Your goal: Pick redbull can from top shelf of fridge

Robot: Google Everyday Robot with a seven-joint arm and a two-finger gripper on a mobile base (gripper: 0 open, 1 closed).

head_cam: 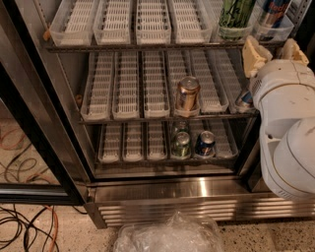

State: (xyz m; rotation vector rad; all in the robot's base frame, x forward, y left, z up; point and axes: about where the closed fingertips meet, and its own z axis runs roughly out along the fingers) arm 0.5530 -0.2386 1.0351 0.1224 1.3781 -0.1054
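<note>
The redbull can [273, 12], blue and silver, stands in a tray at the right end of the top shelf [147, 47] of the fridge [172, 191], cut off by the frame's top edge. A tall green can [235, 15] stands just left of it. My gripper [273, 52] is just below and in front of the redbull can, at the shelf's front edge. Its cream fingers [254, 55] are spread apart and hold nothing. The white arm [288, 128] fills the right side.
A bronze can [187, 93] stands on the middle shelf, and another can [243, 98] is half hidden behind my arm. A green can [180, 144] and a blue can [204, 142] sit on the lower shelf. The black door frame [34, 123] stands open at left. Cables [24, 226] and a plastic bag [167, 235] lie on the floor.
</note>
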